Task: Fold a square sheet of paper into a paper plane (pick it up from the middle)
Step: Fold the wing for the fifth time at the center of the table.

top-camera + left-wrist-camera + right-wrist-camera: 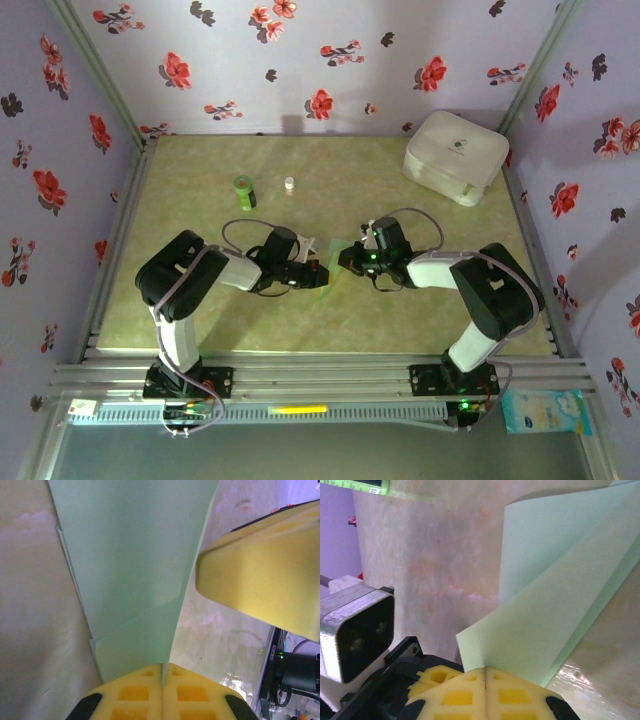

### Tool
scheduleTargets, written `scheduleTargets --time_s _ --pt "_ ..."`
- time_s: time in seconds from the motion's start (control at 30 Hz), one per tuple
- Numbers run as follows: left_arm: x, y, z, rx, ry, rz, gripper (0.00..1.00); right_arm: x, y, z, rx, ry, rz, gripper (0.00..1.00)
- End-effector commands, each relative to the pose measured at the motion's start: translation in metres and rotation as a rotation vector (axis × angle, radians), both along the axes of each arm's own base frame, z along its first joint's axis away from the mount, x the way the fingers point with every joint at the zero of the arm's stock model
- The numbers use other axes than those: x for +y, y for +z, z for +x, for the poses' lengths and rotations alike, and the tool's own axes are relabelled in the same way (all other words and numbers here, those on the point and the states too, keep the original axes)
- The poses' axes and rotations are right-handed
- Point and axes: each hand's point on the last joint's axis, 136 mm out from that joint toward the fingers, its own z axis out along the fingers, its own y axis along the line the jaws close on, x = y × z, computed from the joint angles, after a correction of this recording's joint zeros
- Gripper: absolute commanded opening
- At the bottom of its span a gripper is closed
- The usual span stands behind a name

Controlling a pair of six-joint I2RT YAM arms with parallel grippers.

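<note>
The square sheet of paper (pixel 333 266), pale green and folded into layers, is held up off the table's middle between both grippers. My left gripper (pixel 320 272) is shut on its left side. In the left wrist view the yellow fingertips (pixel 135 692) pinch a folded edge of the paper (pixel 135 560), with an inner flap showing. From the right, my right gripper (pixel 346 260) is shut on the opposite side; in its wrist view the gripper (pixel 486 672) clamps a corner of the curling paper (pixel 555 605). Whether the paper has a plane shape I cannot tell.
A small bright green bottle (pixel 244 191) and a tiny white cap (pixel 289 184) stand behind the left arm. A white rounded case (pixel 455 156) sits at the back right corner. Flowered walls enclose the green mat (pixel 200 320) on three sides.
</note>
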Motion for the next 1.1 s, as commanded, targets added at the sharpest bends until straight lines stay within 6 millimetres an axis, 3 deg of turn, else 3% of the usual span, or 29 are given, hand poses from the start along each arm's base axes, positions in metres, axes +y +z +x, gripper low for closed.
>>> scheduleTargets --time_s 0.0,0.37,0.97,1.07 --pt "0.026 -0.050 -0.018 0.131 0.037 0.166 0.00 0.010 0.005 0.002 -0.025 0.043 0.031 0.05" --pt "0.026 -0.052 -0.020 0.143 0.030 0.169 0.00 0.013 -0.007 0.008 -0.003 0.030 0.021 0.07" --pt "0.025 -0.051 -0.023 0.149 0.013 0.160 0.00 -0.007 -0.043 0.005 0.069 -0.036 -0.107 0.05" --pt "0.024 -0.047 -0.022 0.148 0.013 0.151 0.04 -0.011 -0.051 0.000 0.093 -0.035 -0.132 0.05"
